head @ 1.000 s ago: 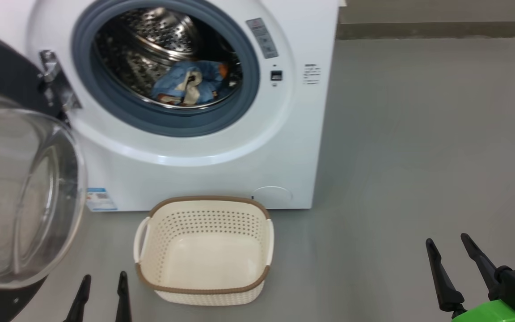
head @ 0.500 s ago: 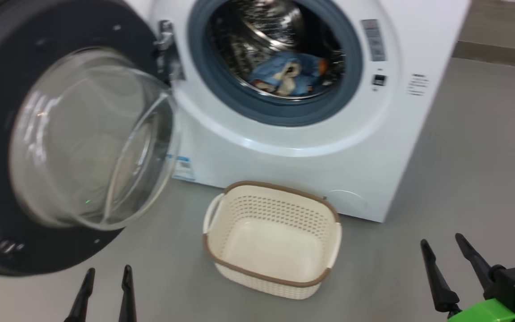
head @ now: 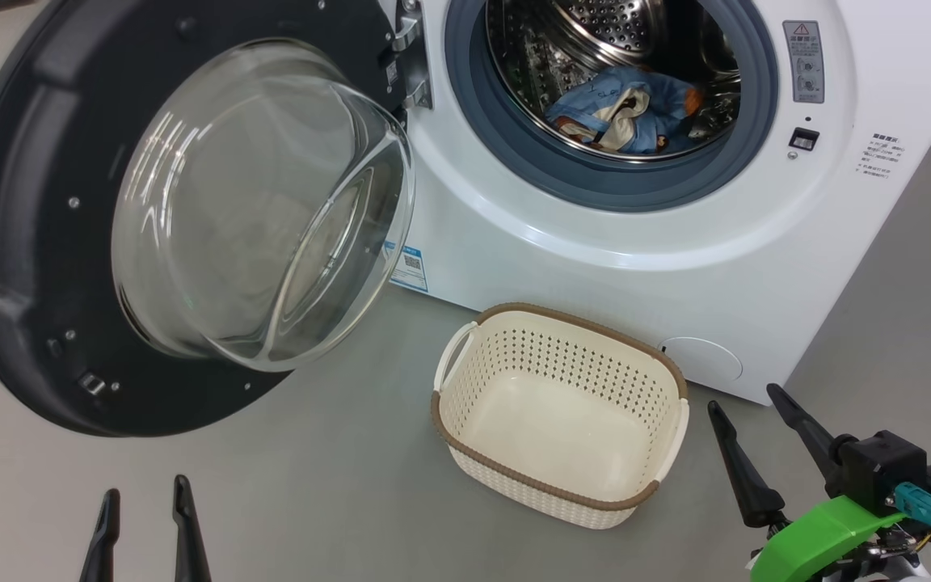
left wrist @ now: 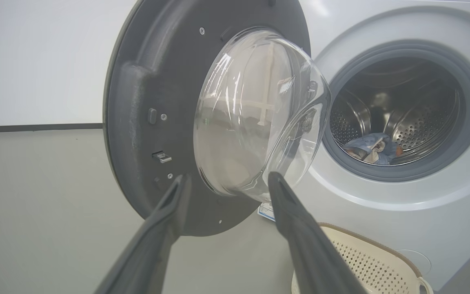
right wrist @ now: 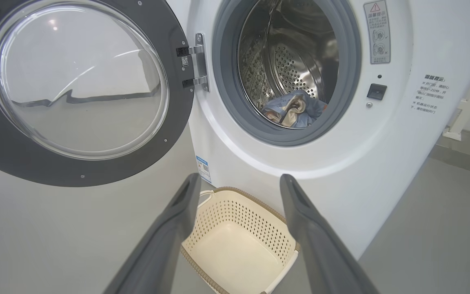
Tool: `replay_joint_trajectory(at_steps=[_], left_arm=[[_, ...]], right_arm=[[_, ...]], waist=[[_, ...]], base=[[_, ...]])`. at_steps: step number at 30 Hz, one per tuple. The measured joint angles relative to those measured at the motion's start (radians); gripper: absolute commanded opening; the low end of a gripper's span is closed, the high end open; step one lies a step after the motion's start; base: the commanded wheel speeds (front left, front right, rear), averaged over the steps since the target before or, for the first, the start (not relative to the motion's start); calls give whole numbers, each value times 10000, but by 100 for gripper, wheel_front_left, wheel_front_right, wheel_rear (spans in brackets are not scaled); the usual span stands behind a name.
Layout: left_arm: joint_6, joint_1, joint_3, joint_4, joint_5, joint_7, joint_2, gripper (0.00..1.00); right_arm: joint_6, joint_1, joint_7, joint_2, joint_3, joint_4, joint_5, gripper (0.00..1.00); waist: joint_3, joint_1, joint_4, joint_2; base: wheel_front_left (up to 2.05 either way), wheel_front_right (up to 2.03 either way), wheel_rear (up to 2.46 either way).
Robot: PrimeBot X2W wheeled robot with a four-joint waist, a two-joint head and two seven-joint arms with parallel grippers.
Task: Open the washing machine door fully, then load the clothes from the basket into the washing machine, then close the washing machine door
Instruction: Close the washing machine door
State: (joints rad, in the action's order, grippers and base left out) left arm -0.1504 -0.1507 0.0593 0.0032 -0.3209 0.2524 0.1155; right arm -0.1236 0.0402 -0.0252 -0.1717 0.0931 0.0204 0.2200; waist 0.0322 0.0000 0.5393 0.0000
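Finds the clothes (head: 623,109) bunched low in the drum (head: 619,32) of the washing machine (head: 595,267) at 1 o'clock, the basket (head: 570,364) empty on the floor (head: 336,485) at 5 o'clock. Loses the drum's top and the upper rim of the washing machine door (head: 29,242), swung wide at 9 o'clock, past the frame edge. Holds left gripper (head: 145,487) and right gripper (head: 743,398), at 7 and 4 o'clock, spread wide, grasping nothing.

Grey floor (head: 336,485) beneath the white washing machine (head: 611,267) and, just before it, the basket (head: 534,495) (cream, brown-rimmed).
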Motion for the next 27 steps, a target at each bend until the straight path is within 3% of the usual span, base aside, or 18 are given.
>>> replay_joint_trajectory(at_steps=[13,14,15,21,27], left_arm=[[194,-236,-364,-320,203,0,-224,100],[245,-234,-435,-499,203,0,-263,45],[349,-232,-535,-729,194,0,-309,0],[784,269,-1266,-2782,94,29,-274,0],[1335,3148,-1814,-4138,-198,-869,1149,0]], right_arm=[[0,-187,190,-142,282,-456,188,100],[0,-205,192,-146,284,-476,190,100],[0,-213,192,-148,284,-485,194,100],[0,-218,190,-148,272,-500,203,100],[0,-331,182,-132,364,-512,257,100]], waist=[[-114,0,11,0],[-115,0,13,0],[-117,0,15,0],[-96,0,21,0],[-120,0,-3,0]], base=[[0,0,0],[0,0,0],[0,0,0],[0,0,0],[0,0,0]])
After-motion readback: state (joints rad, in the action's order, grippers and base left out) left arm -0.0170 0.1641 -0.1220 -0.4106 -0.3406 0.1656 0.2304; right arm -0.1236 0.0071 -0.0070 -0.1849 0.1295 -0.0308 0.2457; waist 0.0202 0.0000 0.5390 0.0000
